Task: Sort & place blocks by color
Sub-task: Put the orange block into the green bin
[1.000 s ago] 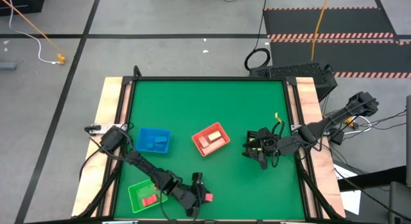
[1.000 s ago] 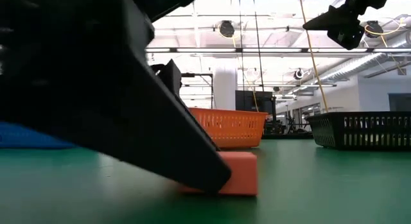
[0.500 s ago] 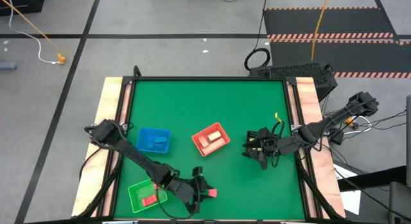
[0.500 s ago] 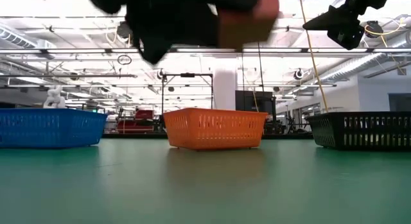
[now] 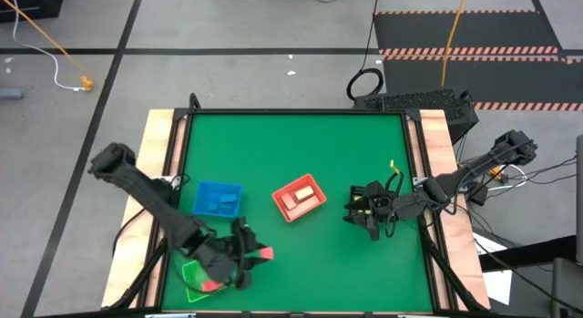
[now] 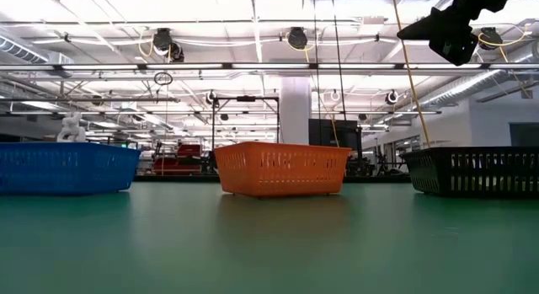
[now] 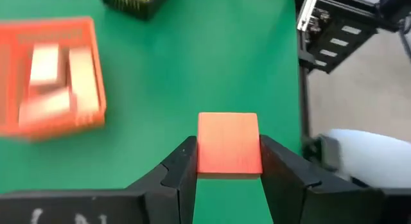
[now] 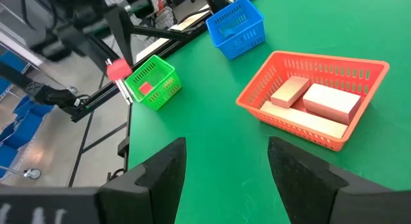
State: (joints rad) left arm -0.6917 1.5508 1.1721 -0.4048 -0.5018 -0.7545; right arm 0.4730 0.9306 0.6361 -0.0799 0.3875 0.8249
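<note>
Left end effector (image 7: 228, 161) clenched on red block (image 7: 228, 144), lifted clear of table (image 5: 291, 145) for carry, lower left of high view beside green tray (image 5: 193, 274). Right end effector (image 8: 226, 161) released, waiting at right, mid-frame.

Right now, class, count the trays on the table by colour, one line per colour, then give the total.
Blue tray: 1
Red tray: 1
Green tray: 1
Black tray: 1
Total: 4
Note: the left gripper holds a red block near the green tray; the right gripper waits open at the table's right side.
</note>
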